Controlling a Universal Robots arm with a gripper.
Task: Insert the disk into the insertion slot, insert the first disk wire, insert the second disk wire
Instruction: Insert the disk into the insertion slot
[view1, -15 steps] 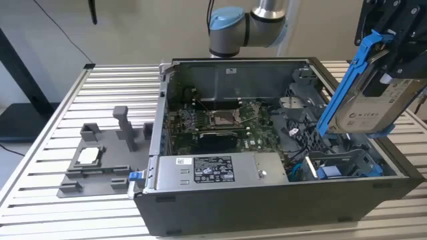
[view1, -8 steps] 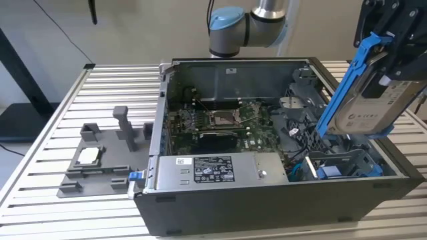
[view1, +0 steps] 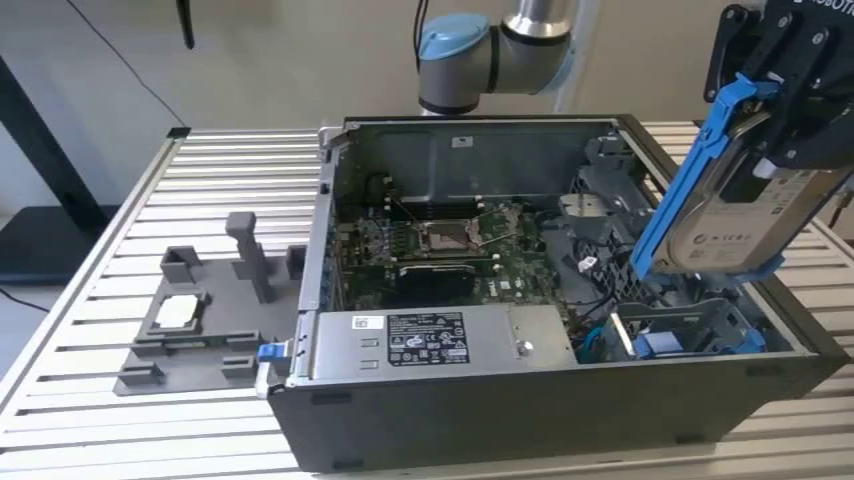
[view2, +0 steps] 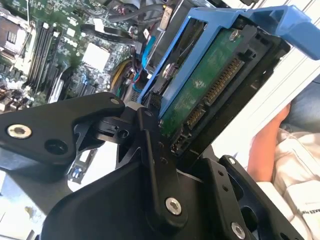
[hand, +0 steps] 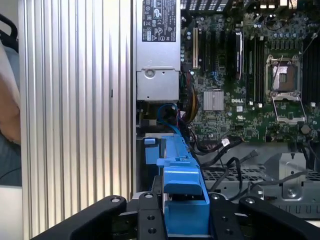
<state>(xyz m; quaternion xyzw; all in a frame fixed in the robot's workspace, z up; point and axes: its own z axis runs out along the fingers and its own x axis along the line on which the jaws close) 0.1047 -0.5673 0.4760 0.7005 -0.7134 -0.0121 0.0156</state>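
Observation:
The disk (view1: 727, 220), a silver drive in a bright blue carrier, hangs tilted above the open computer case's side at the exterior view's right. My gripper (view1: 781, 110) is shut on its upper end. In the second wrist view the disk's green circuit board (view2: 210, 85) and connector face the camera between the black fingers (view2: 150, 145). In the first wrist view the blue carrier (hand: 181, 175) is clamped in the gripper (hand: 182, 220). The insertion slot (view1: 687, 330), a dark cage with blue edges, sits below the disk in the case's front corner, also seen as the insertion slot (hand: 149, 150). Blue cables (hand: 167, 112) lie beside it.
The case holds a grey power supply box (view1: 427, 345) and a green motherboard (view1: 441, 240). A grey plastic fixture (view1: 200, 320) rests on the slatted metal table (view1: 120, 440) at the exterior view's left. A person's arm (view2: 270, 145) is close beside the table.

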